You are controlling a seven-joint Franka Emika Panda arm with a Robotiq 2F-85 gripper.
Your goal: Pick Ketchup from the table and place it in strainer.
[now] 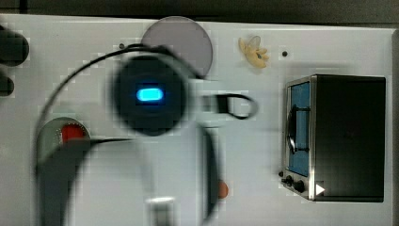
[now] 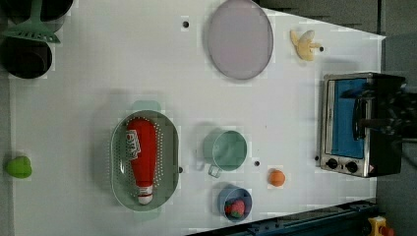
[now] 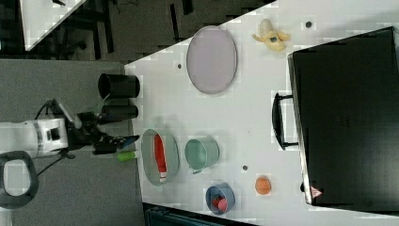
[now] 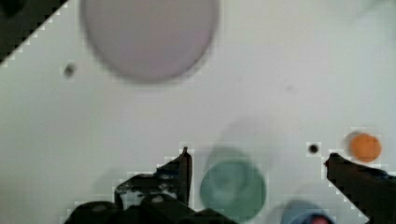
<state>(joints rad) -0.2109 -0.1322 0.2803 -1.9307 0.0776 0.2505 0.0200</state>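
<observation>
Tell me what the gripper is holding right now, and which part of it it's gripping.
Nothing. The gripper is open with empty space between its fingers, and the Ketchup lies in the strainer.

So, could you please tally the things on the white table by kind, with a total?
Containers: 6 – strainer, green cup, blue bowl, plate, two black pots
Fruit: 4 – banana, orange, strawberries, green fruit
Bottles: 1 – Ketchup, lying in the strainer
Appliances: 1 – toaster oven
Utensils: 1 – green spatula
Total: 13
</observation>
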